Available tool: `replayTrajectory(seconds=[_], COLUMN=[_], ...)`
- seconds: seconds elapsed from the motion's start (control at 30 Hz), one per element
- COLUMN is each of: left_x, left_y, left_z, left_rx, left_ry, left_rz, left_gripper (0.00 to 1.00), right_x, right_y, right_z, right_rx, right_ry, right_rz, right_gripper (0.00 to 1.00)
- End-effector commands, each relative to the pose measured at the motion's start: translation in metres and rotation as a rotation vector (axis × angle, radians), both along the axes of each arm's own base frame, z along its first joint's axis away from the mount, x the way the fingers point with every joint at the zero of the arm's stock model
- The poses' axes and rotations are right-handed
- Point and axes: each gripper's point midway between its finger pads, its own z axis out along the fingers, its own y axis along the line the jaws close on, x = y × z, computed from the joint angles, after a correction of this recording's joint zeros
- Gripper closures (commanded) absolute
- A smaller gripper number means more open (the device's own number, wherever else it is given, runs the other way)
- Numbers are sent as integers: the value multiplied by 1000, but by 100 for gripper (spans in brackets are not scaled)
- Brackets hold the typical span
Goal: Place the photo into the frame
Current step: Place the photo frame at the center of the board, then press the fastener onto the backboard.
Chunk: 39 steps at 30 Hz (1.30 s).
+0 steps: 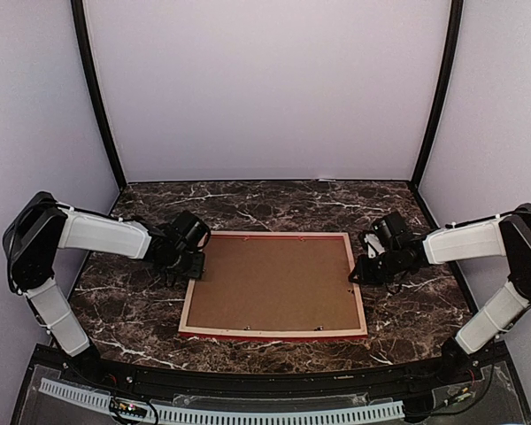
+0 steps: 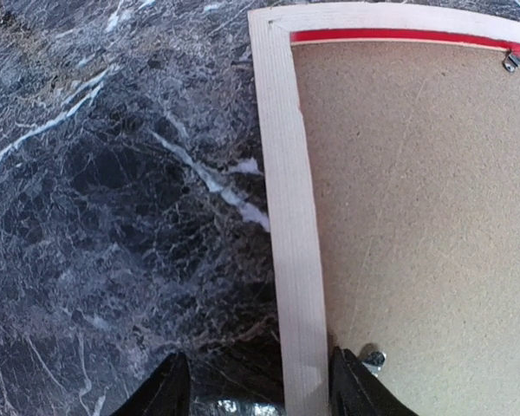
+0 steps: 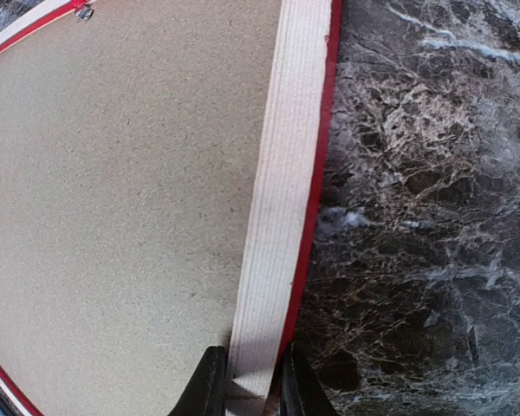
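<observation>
Black fingers (image 3: 210,386) of the right gripper (image 3: 250,386) are pinching the pale right rail of the frame (image 3: 282,173), one over the backing board (image 3: 113,191) side and the other against the red outer edge. That frame is lying back-up at the middle of the marble table (image 1: 124,310), with the brown board filling it and small metal clips (image 2: 511,61) sitting along its edge. Over the left rail the left gripper (image 2: 258,368) is hanging with jaws spread, one finger above the marble and the other just beside the rail's inner edge.
</observation>
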Motion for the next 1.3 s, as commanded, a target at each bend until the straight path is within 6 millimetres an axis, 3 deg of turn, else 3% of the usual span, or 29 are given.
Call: replayTrajectory(seconds=[0.0, 0.37, 0.53, 0.87, 1.27], left_x=[2, 6, -1, -30, -58], left_y=[12, -6, -23, -18, -13], left_z=[-17, -13, -16, -31, -30], left_rx=[80, 18, -63, -94, -142], left_ry=[22, 12, 63, 187, 262], left_rz=[-29, -123, -176, -149, -152], left_gripper=[43, 39, 39, 40, 44], right_x=[-17, -19, -19, -20, -21], right_y=[-2, -3, -4, -4, -5], right_z=[-20, -23, -23, -25, -26], right_rx=[-44, -46, -50, -47, -46], right_ry=[49, 57, 57, 62, 62], right_rz=[94, 94, 92, 91, 87], right_gripper=[100, 100, 100, 100, 100])
